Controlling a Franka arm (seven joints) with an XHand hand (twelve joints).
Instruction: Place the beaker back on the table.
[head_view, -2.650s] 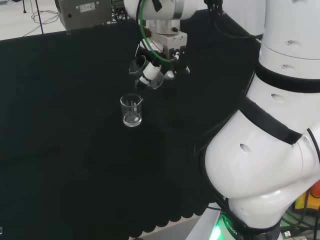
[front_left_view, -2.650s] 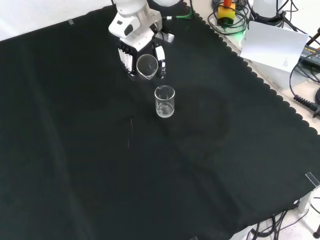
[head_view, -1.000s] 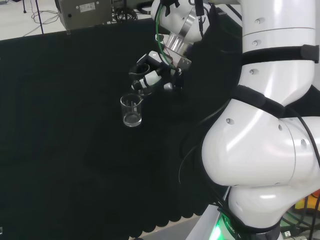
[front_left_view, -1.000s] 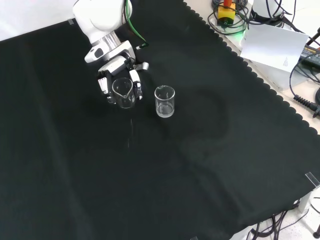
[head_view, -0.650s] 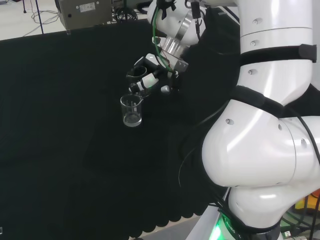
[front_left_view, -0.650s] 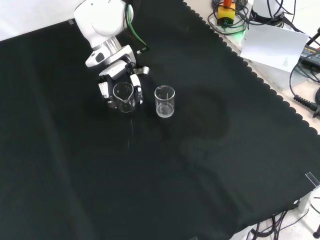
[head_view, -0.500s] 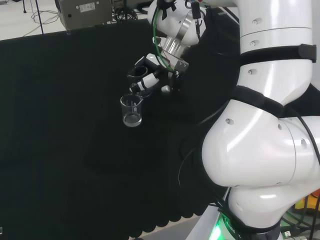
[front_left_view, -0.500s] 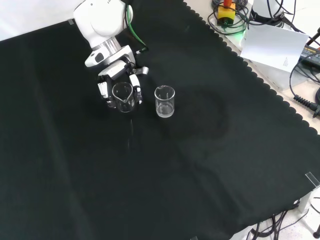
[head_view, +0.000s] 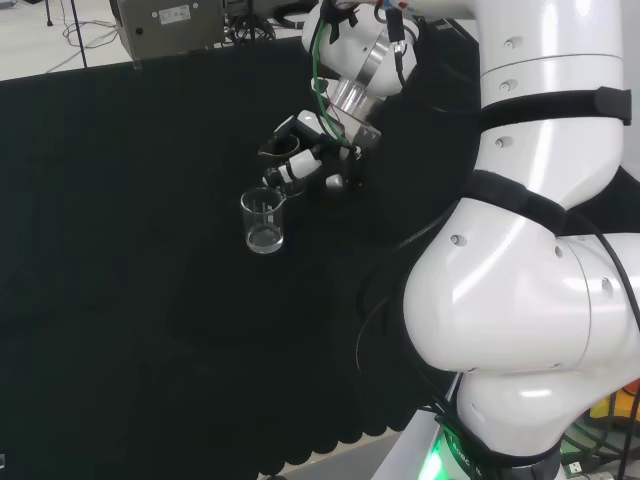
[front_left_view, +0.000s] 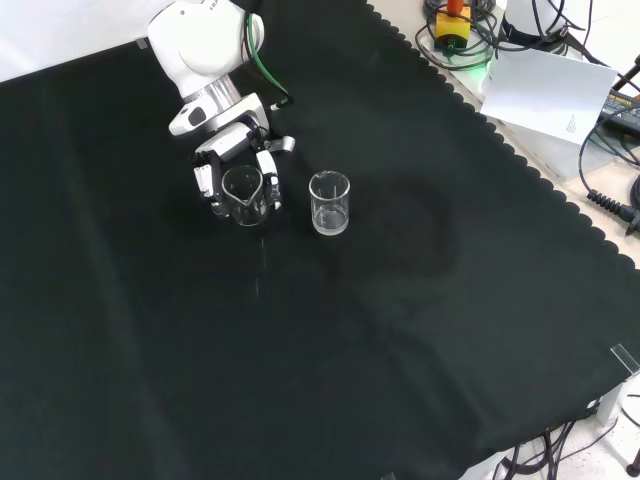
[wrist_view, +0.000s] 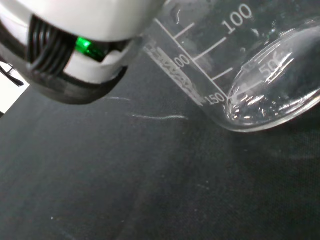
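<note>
- Two beakers show on the black cloth (front_left_view: 420, 330): one standing free (front_left_view: 329, 203), and the other, the beaker (front_left_view: 243, 195) in the hand (front_left_view: 236, 160).
- Fingers curl round its sides, mouth tipped toward the front camera.
- Judging by that tilt, it is not yet set down.
- Left to do: level it, lower it, then let go.

Black cloth (front_left_view: 400, 330) with a scalloped edge, clear glass beaker (front_left_view: 243, 195) with white printed marks held in the black and white hand (front_left_view: 232, 160), second clear beaker (front_left_view: 329, 203) beside it, white arm (head_view: 530, 280) with black bands, green cable (head_view: 318, 75) at the wrist
</note>
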